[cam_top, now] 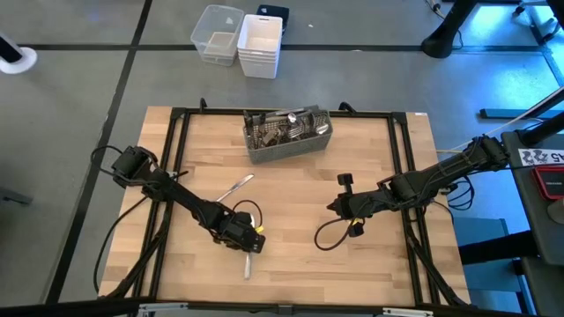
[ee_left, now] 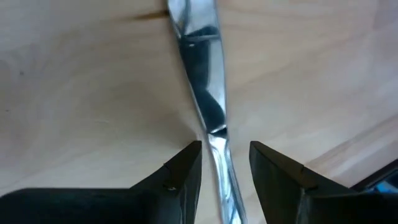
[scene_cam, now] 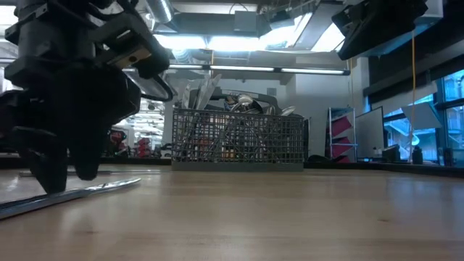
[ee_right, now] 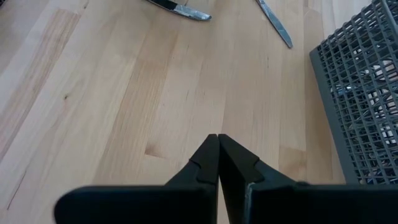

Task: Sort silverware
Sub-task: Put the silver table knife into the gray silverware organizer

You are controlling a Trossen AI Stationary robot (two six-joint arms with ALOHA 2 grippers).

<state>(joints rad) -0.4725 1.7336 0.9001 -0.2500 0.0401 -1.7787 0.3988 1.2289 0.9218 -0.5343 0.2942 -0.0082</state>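
- Left hand [cam_top: 247, 239] is low over the near-left part of the surface [cam_top: 291, 264]. Its two fingers [ee_left: 180, 180] stand apart, one on either side of a table knife [ee_left: 208, 112] that lies flat on the wood. No contact with the metal is evident; the piece is straddled, not clamped.
- Right hand [ee_right: 217, 155] hovers over the right half of the surface, fingers pressed together, holding nothing.
- Location of the silverware: the straddled knife near the front; a second loose piece [cam_top: 236, 187] just beyond it, toward the centre; the remainder standing in the grey wire caddy [cam_top: 289, 145] at the far middle of the surface.
- Risk, slip: in my judgement the knife is thin and lies flush with the wood, so fingers closing slightly too high could ride over the metal and miss it.
- Risk, pivot: the fingers appear set where the blade meets the handle. A grip away from the balance point could let the knife swing or droop on lifting.
- Risk, scraping: fingertips pressed hard onto the surface could drag the knife sideways rather than pinch it.
- Hidden: from above, the left hand covers the middle of the knife; an end shows at the near side and another at the far side.
- Hard to make out: the pieces in the caddy overlap, so type and count cannot be stated. The second loose piece is a knife.
- Cut off: the low view shows the right arm only at its top edge.
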